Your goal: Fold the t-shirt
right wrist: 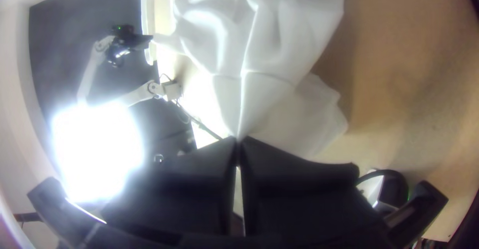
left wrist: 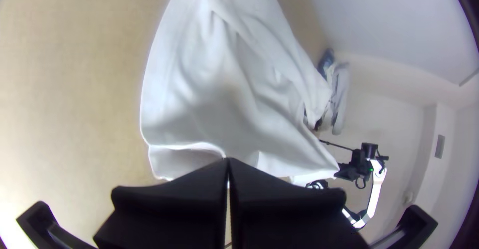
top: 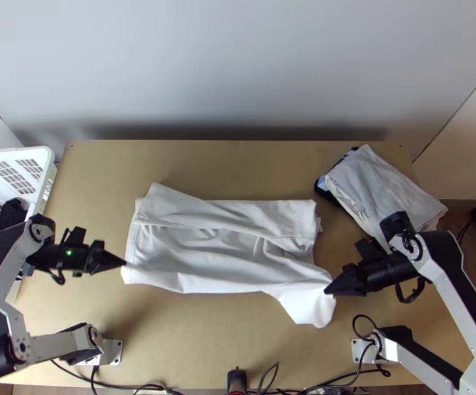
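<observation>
Pinching t-shirt (top: 191, 257) along near side: left fingers (top: 108, 261), right fingers (top: 347, 283).

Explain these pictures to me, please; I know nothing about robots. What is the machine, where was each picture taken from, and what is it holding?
The machine is a pair of jointed arms, left and right, each ending in a pincer with two black fingers.

The top view looks steeply down from above the table's near edge. The other two come from cameras on the arms' wrists, so each has its own pincer at the bottom; their lenses bend straight lines.

On the wooden table lies a white shirt, wrinkled and partly folded over. The left pincer is shut on its near left corner, the right pincer on its near edge at the right. Beyond the right pincer is a pile of cloth; at far left stands a white basket.
</observation>
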